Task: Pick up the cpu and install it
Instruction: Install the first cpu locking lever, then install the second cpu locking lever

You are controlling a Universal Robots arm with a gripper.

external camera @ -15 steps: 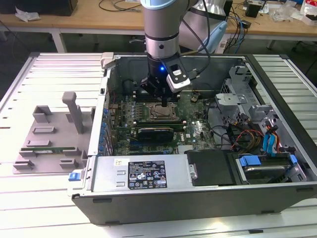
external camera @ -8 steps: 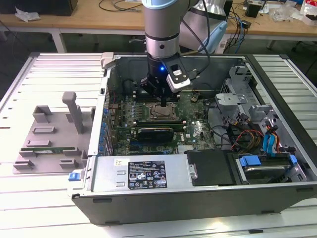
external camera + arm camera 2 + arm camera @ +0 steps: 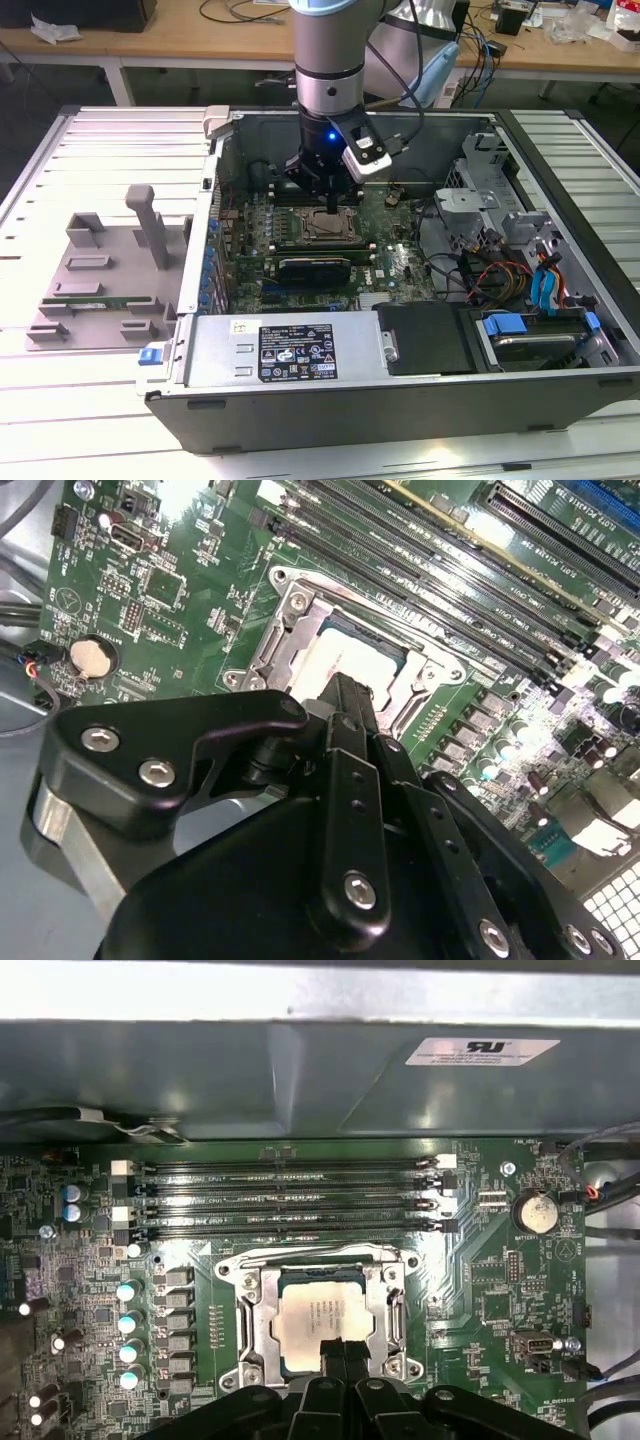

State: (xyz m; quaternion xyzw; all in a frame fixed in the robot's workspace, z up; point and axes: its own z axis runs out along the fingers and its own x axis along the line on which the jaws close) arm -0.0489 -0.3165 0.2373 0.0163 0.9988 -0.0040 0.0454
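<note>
Hanging straight down into the open case (image 3: pixel 452 122), near the middle of the exterior view, with the claw (image 3: pixel 331 208) right over the socket (image 3: pixel 327 226). Seen in both wrist views as fingers drawn together, tips (image 3: pixel 336 1348) meeting with no gap showing and nothing visibly caught between them, so judged closed and empty rather than gripping. Resting at, or just above, one edge of the cpu (image 3: pixel 322 1312); actual touch too close to call.

Lying flat and square inside the metal frame (image 3: pixel 250 1312), silver top up, edges parallel to the frame's sides: cpu (image 3: pixel 343 662) seemingly seated already, which would explain the narrow, closed tips, better suited to pressing or checking than to carrying. Frame open around the chip, not clamped over it, leaving the top bare for access from above.

Running beside the socket, four empty memory slots (image 3: pixel 280 1196) on the green board (image 3: pixel 480 1290), well clear of the fingers.

Sitting apart at the exterior view's left on the slatted surface (image 3: pixel 60 420), a grey holder (image 3: pixel 100 270), probably a parts stand kept outside the case within reach.
</note>
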